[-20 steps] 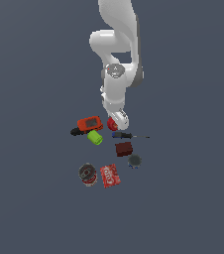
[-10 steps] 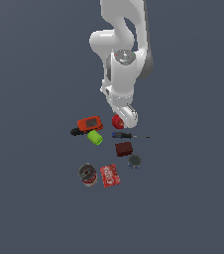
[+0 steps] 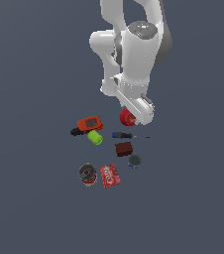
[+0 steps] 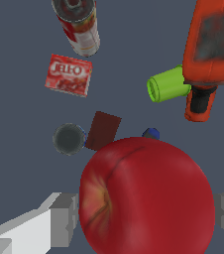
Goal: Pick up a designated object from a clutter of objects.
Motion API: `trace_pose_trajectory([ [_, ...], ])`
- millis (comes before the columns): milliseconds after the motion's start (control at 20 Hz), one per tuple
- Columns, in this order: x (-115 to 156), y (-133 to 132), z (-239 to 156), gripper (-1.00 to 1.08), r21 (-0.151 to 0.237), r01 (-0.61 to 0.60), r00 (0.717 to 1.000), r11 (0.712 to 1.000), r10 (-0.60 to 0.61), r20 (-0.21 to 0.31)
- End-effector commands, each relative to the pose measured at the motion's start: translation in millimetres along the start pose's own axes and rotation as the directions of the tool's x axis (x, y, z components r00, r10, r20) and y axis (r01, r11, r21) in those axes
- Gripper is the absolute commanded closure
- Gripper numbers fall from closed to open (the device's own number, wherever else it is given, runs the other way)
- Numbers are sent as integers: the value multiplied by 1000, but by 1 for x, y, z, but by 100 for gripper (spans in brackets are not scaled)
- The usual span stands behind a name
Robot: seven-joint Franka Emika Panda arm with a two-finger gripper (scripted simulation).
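Glossy red and round, the apple (image 4: pixel 146 196) sits clamped between the gripper (image 3: pixel 134 115)'s grey blocky fingers (image 4: pixel 64 218), raised above the clutter. Below lie a smooth green cylinder (image 4: pixel 167 84), an orange-red boxy device (image 4: pixel 214 44), a flat printed packet (image 4: pixel 68 74), a ribbed-top can (image 4: pixel 78 25), a matte dark box (image 4: pixel 103 130) and a dull disc (image 4: pixel 68 139).

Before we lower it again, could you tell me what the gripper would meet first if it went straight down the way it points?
Probably the blue-handled screwdriver. The gripper holds the glossy red apple above it; depth is uncertain.
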State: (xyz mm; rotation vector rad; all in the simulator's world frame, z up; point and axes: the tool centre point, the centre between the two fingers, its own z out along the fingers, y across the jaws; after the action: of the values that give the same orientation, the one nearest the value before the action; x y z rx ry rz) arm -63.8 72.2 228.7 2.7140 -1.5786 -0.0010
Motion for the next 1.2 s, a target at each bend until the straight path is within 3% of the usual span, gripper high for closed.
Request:
trace_pose_trajectory([
  [0,-1,-15,-21,108,1,1,1000,1000,-1,0],
  [1150,-7,-120,-156,108,2,7,1000,1000,-7,0],
])
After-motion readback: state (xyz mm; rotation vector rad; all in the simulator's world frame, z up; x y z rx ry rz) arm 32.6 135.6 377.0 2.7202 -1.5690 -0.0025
